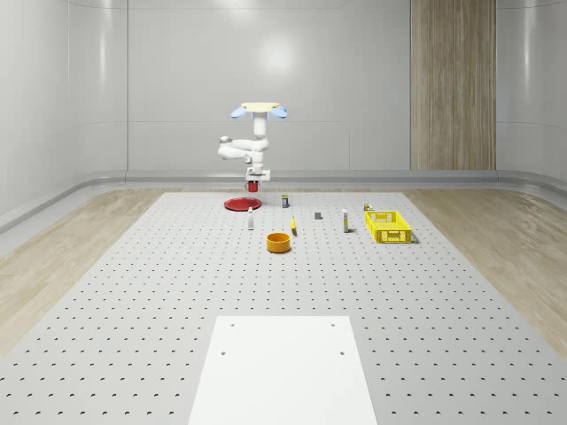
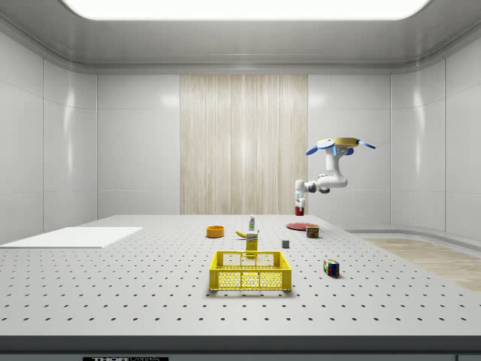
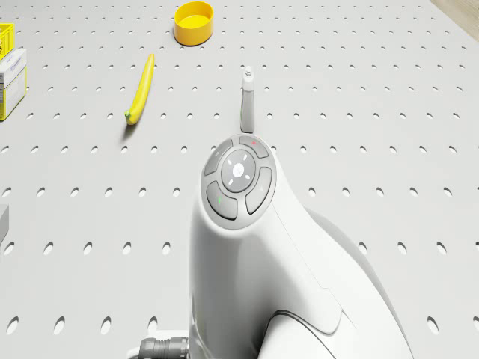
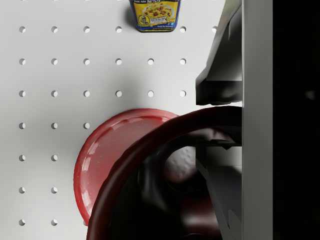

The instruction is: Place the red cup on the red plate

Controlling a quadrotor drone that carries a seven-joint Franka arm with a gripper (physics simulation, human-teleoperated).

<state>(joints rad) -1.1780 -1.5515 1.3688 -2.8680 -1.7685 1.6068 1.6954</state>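
overhead, the drone (image 1: 260, 110) hovers; gripper (image 1: 254, 183) seemingly clamps the red cup (image 4: 165, 185) above the red plate (image 4: 107, 155).

A lab: perforated optical table (image 1: 133, 292) inside plain white-panelled walls (image 2: 71, 147).

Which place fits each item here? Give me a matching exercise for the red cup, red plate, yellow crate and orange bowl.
Items:
1. red cup
2. red plate
3. yellow crate
4. orange bowl

Places:
A. flat on the table, under the held cup
B. at the whole-scene view's right end of the items
C. held in the gripper above the table, below the hovering drone
D. nearest the white panel

Pairs: 1-C, 2-A, 3-B, 4-D
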